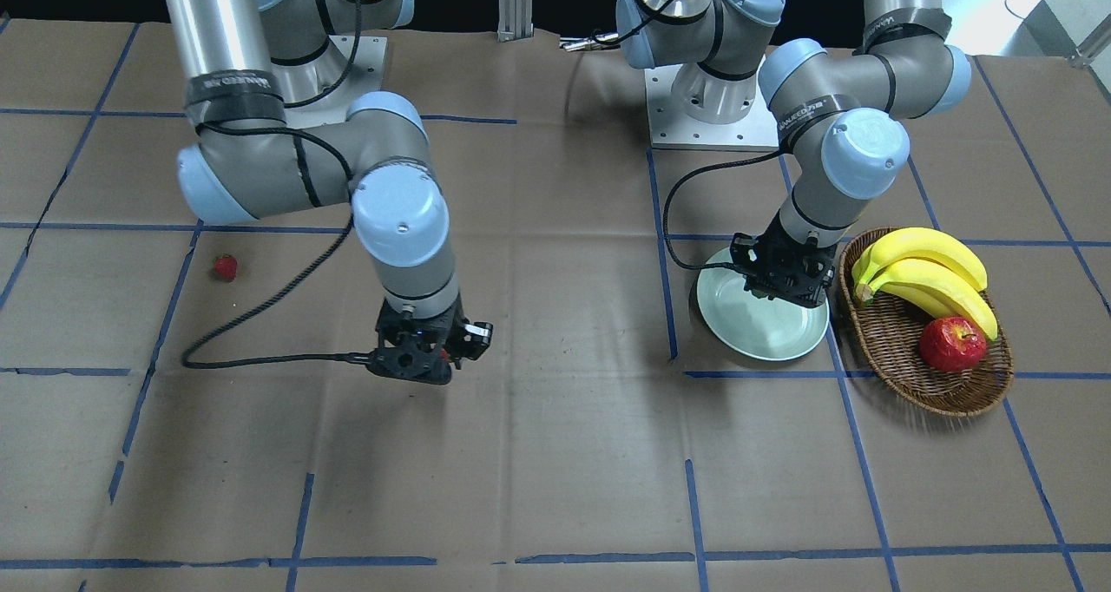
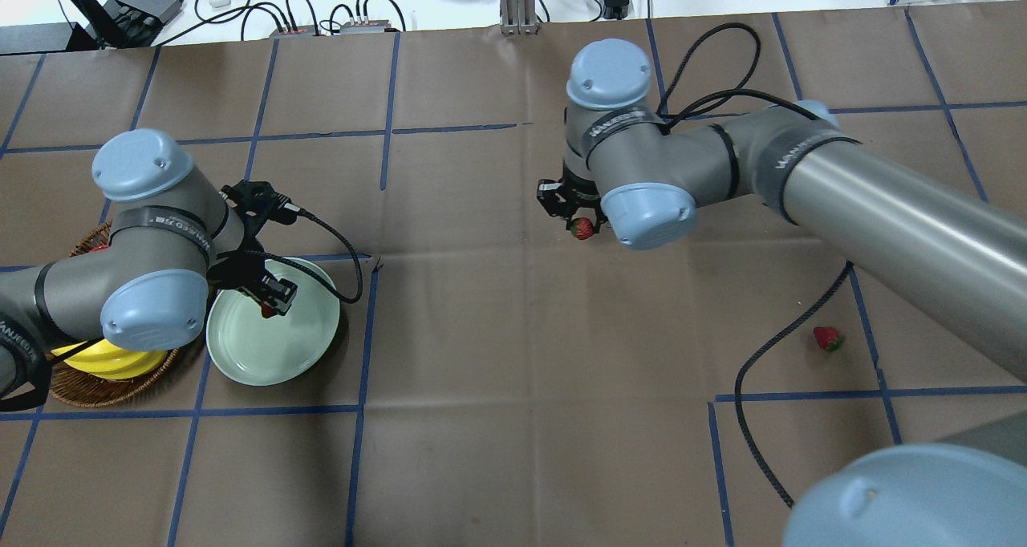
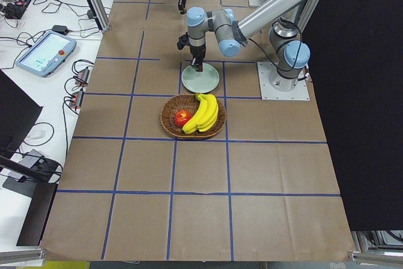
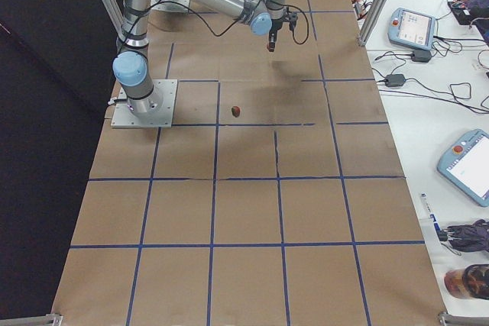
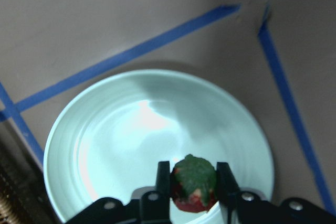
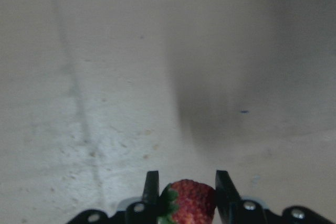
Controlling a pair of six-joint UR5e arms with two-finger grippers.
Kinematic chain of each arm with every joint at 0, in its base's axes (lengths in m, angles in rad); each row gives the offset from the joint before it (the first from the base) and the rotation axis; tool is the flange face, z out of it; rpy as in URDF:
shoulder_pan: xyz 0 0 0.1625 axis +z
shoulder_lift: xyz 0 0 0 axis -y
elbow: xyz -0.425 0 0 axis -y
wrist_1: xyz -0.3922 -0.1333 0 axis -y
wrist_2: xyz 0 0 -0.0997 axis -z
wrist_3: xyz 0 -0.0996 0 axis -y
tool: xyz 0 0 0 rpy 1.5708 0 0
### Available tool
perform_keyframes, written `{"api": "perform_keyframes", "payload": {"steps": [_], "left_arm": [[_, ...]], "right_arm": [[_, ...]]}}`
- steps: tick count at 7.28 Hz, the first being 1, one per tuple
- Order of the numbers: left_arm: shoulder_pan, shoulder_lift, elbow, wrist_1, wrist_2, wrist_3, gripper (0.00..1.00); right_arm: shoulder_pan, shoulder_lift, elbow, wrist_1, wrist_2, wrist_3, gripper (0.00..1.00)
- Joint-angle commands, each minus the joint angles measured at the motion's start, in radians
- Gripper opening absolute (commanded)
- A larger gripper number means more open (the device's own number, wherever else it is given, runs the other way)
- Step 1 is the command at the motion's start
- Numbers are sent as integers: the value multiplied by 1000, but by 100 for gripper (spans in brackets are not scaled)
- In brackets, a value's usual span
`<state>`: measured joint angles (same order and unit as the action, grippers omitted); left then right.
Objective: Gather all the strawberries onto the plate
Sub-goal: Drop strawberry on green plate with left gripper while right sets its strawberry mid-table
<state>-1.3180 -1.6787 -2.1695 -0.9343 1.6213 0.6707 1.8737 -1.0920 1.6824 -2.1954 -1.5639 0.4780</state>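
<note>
My left gripper [image 5: 193,184] is shut on a strawberry [image 5: 193,183] and holds it over the pale mint-green plate [image 5: 105,145]; it also shows in the overhead view [image 2: 269,300] above the plate [image 2: 293,350]. My right gripper [image 6: 185,192] is shut on a second strawberry [image 6: 190,202] above the brown table near the middle; that strawberry shows in the overhead view [image 2: 582,228]. A third strawberry [image 2: 826,338] lies loose on the table on my right side, also in the front view [image 1: 226,267].
An oval wicker basket [image 1: 903,358] with bananas [image 1: 924,271] and a red apple [image 1: 952,344] stands beside the plate on my left. A black cable [image 2: 770,370] hangs in the air from my right arm.
</note>
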Motion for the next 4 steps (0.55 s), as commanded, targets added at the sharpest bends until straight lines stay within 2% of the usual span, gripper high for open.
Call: {"api": "perform_keyframes", "payload": {"steps": [1, 2, 3, 4], "left_arm": [[39, -19, -46, 40, 3, 27, 33], [51, -44, -50, 41, 15, 26, 71], [54, -67, -55, 41, 15, 24, 83], [54, -70, -56, 43, 26, 23, 83]], "right_arm": [[99, 136, -130, 0, -4, 118, 7], [101, 138, -136, 9, -4, 120, 8], [104, 141, -130, 13, -4, 123, 19], [102, 136, -127, 35, -2, 125, 34]]}}
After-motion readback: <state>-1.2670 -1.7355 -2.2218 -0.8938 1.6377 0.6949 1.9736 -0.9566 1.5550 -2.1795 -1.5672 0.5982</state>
